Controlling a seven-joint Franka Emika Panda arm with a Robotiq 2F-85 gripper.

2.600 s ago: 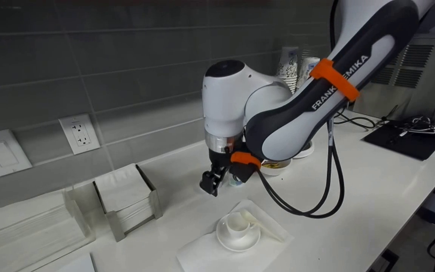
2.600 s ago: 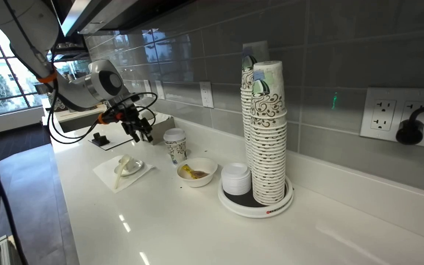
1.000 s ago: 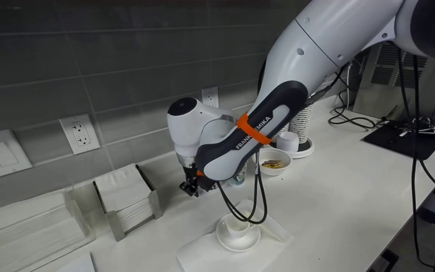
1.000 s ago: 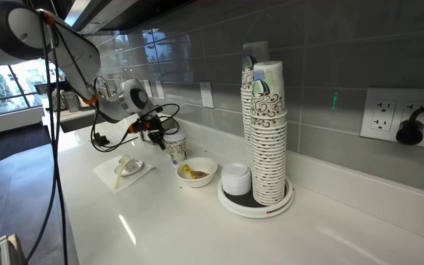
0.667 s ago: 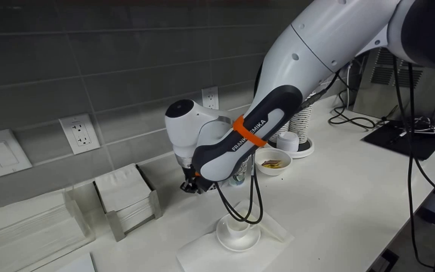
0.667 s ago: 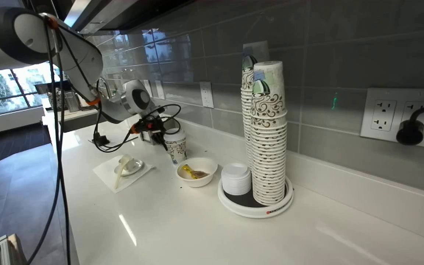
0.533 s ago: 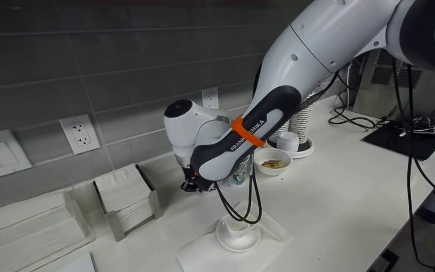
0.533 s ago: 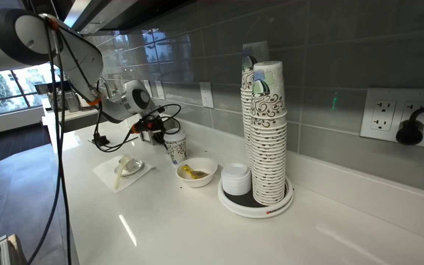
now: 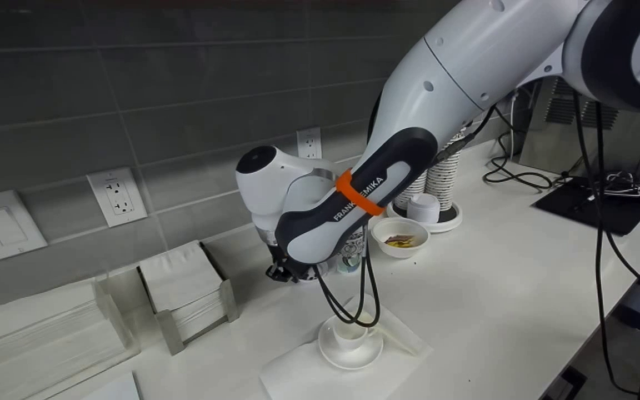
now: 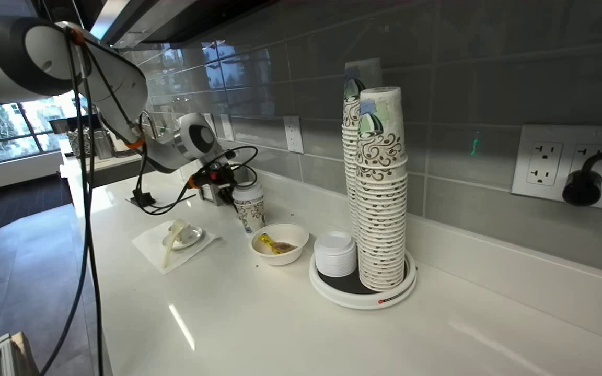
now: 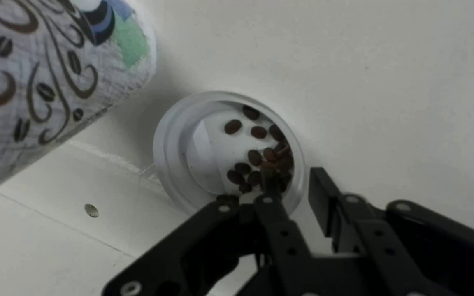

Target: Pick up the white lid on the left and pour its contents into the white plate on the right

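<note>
- As the wrist view looks down, I find the white lid [image 11: 220, 148] lying hollow side up on the counter [image 11: 405, 102], dark brown beans [image 11: 254, 157] crowded toward one side. The claw [image 11: 294, 181] is part open: its jaws stand apart, astride the lid's rim, though I cannot tell whether either touches it. A patterned paper cup [image 11: 43, 90] is just beside.
- In an exterior view, the arm [image 9: 425, 105] arches over, the claw low near the counter's surface. Near it stands a metal napkin holder [image 9: 170, 333]; a white cup [image 9: 344, 339] sits on a saucer [image 9: 348, 358].
- In an exterior view, the claw is a dark shape at the patterned paper cup's edge. The white plate [image 10: 280, 259] stands near that cup, a yellow-and-brown packet [image 10: 275, 244] inside. Stacked cups [image 10: 382, 209] and stacked lids [image 10: 335, 256] share a round tray [image 10: 356, 301].
</note>
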